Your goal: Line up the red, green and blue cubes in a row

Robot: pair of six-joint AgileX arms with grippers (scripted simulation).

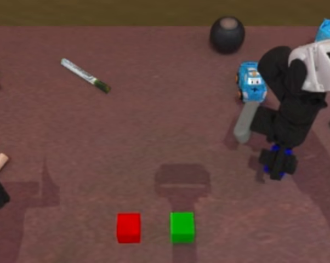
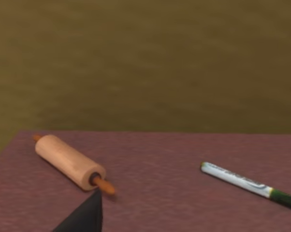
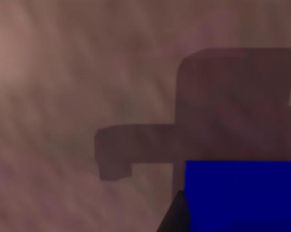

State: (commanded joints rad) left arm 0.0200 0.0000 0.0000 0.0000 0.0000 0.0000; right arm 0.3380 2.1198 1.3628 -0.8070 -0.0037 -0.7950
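Table [image 1: 154, 109]: maroon surface, bearing all items noted below.

Right arm [image 1: 296, 104]: reaches in from the two o'clock corner toward the centre. The right gripper [image 1: 277, 163] hangs at about four o'clock from the table's middle, its jaws closed on the blue cube [image 3: 242, 195]; blue shows between the fingers from above, and the wrist view has the cube filling the space right by the camera, apparently clear of the surface. Judgement: it is held aloft for carrying to the row.

Left arm: parked at the nine o'clock edge; its finger opening cannot be told.

Black round pot [image 1: 227, 34]: at one o'clock, well apart from the work.

Toy car [image 1: 251, 81]: light blue, just beside the right arm at two o'clock; not in the way of a move toward six o'clock.

Rolling pin [image 2: 70, 162] and marker pen [image 1: 85, 75]: at ten o'clock, well apart.

Red cube [image 1: 129, 227] and green cube [image 1: 182, 227]: level near six o'clock, with a gap. The spot at green's three o'clock side is unobstructed, so the blue cube likely belongs there.
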